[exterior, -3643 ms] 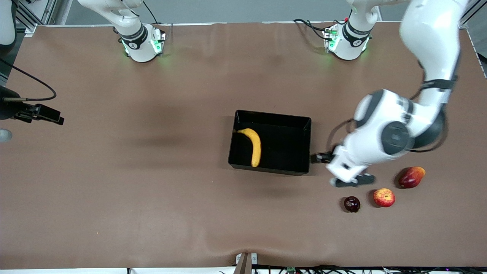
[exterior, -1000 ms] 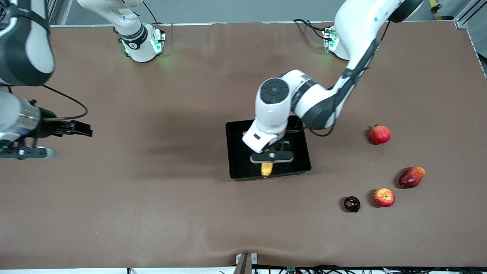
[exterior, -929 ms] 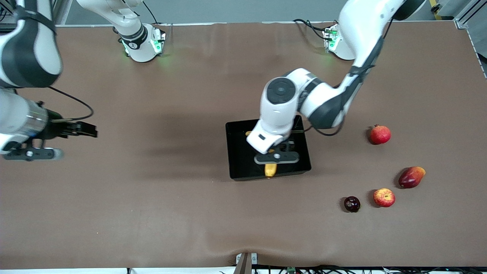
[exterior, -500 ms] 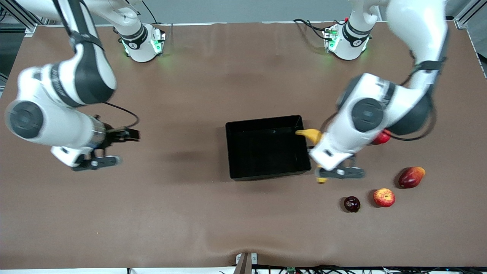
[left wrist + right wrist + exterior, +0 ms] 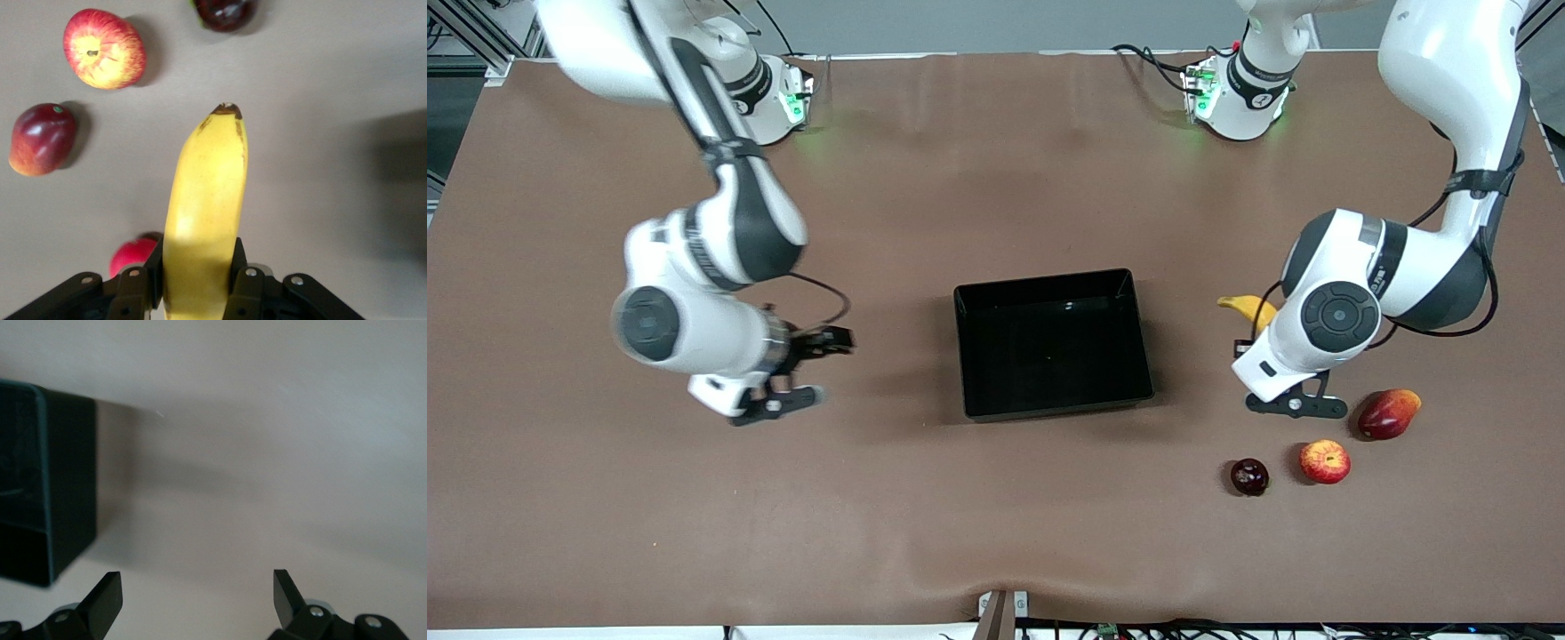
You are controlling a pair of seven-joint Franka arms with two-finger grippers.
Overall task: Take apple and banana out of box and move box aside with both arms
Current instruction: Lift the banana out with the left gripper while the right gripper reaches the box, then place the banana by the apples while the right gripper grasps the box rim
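The box (image 5: 1052, 344) is empty now. The apple (image 5: 1325, 461) lies on the table, nearer the front camera than the box and toward the left arm's end. The left gripper (image 5: 1296, 407) is clamped on the banana (image 5: 203, 220) and holds it above the table between box and apple; its long axis runs from the jaws toward the apple, dark tip first. The right gripper (image 5: 775, 404), jaws wide and empty, hovers beside the box toward the right arm's end. What remains, I judge: laying the banana down, then moving the box.
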